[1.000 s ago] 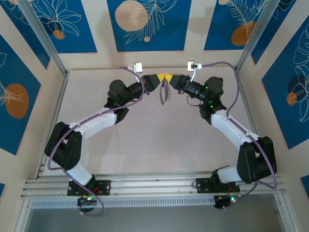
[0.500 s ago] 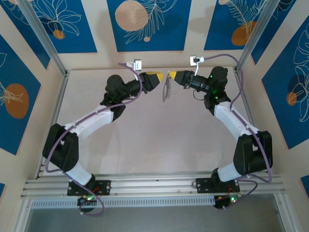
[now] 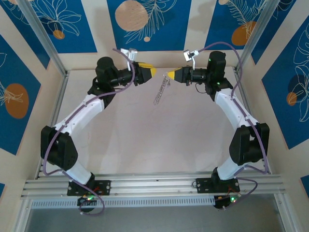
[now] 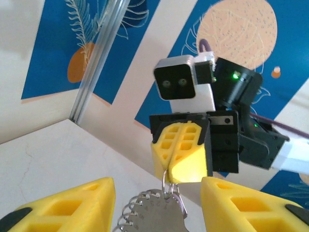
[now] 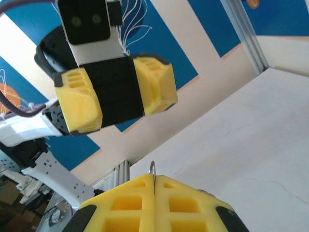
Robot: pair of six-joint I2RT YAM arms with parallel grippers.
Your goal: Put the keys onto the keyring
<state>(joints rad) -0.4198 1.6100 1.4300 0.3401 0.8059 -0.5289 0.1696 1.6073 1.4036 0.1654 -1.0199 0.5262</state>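
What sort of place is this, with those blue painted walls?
Probably a robot test booth in a lab: a left arm and a right arm bolted to a metal rail, a table boxed in by patterned panels, the right jaws shut on a keyring.

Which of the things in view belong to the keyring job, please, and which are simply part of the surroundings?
Belonging to the job:
- keyring, dangling from the shut right gripper
- left gripper, open, facing it

Just there:
- table
- blue patterned wall panels
- aluminium frame post
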